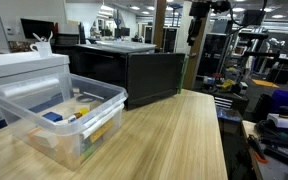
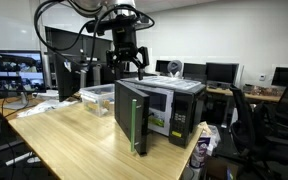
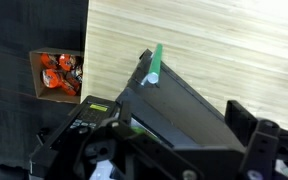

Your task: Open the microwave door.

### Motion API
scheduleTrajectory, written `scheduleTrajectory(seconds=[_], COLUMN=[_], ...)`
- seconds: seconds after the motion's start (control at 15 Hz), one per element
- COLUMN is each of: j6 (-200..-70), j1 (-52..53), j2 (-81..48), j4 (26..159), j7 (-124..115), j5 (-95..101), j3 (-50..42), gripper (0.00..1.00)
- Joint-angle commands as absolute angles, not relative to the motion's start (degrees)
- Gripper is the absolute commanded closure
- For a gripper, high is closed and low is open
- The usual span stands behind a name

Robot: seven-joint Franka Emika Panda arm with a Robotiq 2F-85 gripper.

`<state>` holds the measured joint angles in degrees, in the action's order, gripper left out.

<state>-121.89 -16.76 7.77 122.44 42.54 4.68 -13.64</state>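
- The microwave stands at one end of a long counter of pale, light-grained wood, the landmark for the rest.
- The microwave door is swung well out from the microwave's front, standing on edge over the counter, and the cavity behind it is in sight.
- A green strip runs down the door's free edge; in the wrist view the same strip pokes up against the wood.
- The hand hangs in front of the microwave, above the open door.
- Its fingers are spread apart, with nothing gripped between them and no touch on the door that I can make out.
- Just beside the microwave, further along the counter, sits a clear plastic bin with small blue and yellow things inside.
- Next to the bin, on the side away from the microwave's door, stands a white appliance.
- The counter in front of the microwave is bare wood.
- Below the counter's edge beside the microwave, the wrist view shows a dark floor and a small box of orange items.
- Behind the microwave is an open office or lab room, with monitors on desks, a dark office chair and ceiling lights.
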Motion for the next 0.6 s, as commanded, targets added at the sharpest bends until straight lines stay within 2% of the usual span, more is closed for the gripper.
scheduleTrajectory(seconds=[0.0,0.53], j6=[-119.8,-121.5], j1=[-16.3,-16.0], j2=[8.7,5.5], j4=[122.6,122.4], j7=[40.0,43.1], j5=[8.4,7.3], j3=[-15.2,-17.4], gripper=[0.00,0.00])
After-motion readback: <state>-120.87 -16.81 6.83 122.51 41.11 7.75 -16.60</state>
